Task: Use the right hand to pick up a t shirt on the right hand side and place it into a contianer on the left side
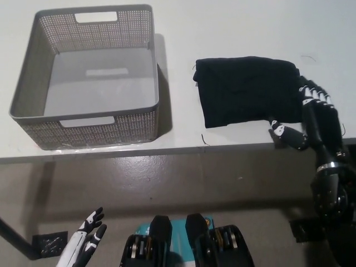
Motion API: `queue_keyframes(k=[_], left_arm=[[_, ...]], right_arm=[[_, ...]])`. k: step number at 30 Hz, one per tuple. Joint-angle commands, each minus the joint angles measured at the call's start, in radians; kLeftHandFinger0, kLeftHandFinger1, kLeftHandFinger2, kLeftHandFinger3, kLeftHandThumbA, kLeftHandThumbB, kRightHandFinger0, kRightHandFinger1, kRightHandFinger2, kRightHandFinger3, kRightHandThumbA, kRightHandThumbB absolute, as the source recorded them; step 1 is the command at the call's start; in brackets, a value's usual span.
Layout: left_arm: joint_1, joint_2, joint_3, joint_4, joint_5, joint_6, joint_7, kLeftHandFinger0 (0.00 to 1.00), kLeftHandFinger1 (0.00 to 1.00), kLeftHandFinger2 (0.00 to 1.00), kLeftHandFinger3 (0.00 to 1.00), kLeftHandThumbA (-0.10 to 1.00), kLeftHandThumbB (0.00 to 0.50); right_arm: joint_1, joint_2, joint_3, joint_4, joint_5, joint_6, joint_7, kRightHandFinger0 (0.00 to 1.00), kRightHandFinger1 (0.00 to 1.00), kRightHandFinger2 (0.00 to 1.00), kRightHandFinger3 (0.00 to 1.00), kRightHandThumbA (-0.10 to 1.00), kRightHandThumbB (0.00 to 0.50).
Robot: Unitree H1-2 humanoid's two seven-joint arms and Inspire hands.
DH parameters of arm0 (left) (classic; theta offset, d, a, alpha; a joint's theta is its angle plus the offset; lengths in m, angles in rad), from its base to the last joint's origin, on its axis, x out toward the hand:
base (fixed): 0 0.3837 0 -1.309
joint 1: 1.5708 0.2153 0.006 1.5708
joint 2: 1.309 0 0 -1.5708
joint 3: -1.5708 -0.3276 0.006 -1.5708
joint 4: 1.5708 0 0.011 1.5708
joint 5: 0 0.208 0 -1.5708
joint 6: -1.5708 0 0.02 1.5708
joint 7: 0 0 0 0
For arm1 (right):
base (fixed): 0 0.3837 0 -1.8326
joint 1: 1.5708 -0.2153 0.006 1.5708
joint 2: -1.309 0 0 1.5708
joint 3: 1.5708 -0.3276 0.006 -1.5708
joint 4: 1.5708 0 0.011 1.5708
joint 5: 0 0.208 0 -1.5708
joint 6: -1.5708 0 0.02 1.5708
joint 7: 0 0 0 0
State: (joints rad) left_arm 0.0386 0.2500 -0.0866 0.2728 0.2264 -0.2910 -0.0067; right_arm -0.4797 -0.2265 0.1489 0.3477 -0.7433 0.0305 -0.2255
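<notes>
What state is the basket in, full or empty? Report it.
Empty. The grey basket shows only its bare floor; the folded black t-shirt still lies on the table, right hand at its edge.

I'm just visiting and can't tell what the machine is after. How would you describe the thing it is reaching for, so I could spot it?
Start at the white table and skip the grey mesh basket on its left half. On the right half lies a folded black t-shirt, with the robot's black right hand at its right edge. It is the only dark, soft, flat thing there.
</notes>
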Motion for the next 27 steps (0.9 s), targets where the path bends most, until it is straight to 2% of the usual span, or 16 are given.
queue_keyframes(k=[1, 6, 10, 15, 21, 23, 27], left_arm=[[-0.004, 0.011, 0.007, -0.029, 0.006, -0.021, 0.002, 0.85, 0.94, 1.00, 1.00, 1.00, 0.489], [-0.003, 0.011, 0.006, -0.026, -0.003, -0.023, -0.005, 0.86, 0.94, 1.00, 1.00, 1.00, 0.500], [-0.006, 0.014, 0.004, -0.028, -0.002, -0.024, -0.009, 0.85, 0.94, 1.00, 1.00, 1.00, 0.500], [-0.005, 0.016, 0.000, -0.032, 0.004, -0.016, -0.014, 0.86, 0.96, 1.00, 1.00, 1.00, 0.500], [-0.002, 0.019, -0.001, -0.042, -0.002, -0.013, -0.023, 0.87, 0.96, 1.00, 1.00, 1.00, 0.497], [0.000, 0.017, 0.001, -0.045, -0.007, -0.013, -0.027, 0.87, 0.96, 1.00, 1.00, 1.00, 0.469], [0.004, 0.018, 0.001, -0.058, 0.007, -0.001, -0.026, 0.86, 0.94, 1.00, 1.00, 1.00, 0.494]], right_arm=[[-0.048, 0.010, 0.013, 0.005, 0.001, 0.015, -0.022, 1.00, 1.00, 1.00, 1.00, 0.77, 0.500], [-0.051, 0.025, 0.036, 0.037, -0.014, 0.017, -0.038, 1.00, 1.00, 1.00, 1.00, 0.81, 0.500], [-0.058, 0.036, 0.045, 0.058, -0.010, 0.014, -0.053, 1.00, 1.00, 1.00, 1.00, 0.79, 0.500], [-0.090, 0.045, 0.066, 0.103, -0.012, 0.015, -0.055, 1.00, 1.00, 1.00, 1.00, 0.86, 0.500], [-0.130, 0.054, 0.085, 0.128, -0.011, 0.013, -0.056, 1.00, 1.00, 1.00, 1.00, 0.85, 0.500], [-0.139, 0.056, 0.090, 0.134, -0.012, 0.009, -0.069, 1.00, 1.00, 1.00, 1.00, 0.82, 0.500], [-0.149, 0.058, 0.105, 0.139, -0.018, 0.007, -0.082, 1.00, 1.00, 1.00, 1.00, 0.82, 0.500]])
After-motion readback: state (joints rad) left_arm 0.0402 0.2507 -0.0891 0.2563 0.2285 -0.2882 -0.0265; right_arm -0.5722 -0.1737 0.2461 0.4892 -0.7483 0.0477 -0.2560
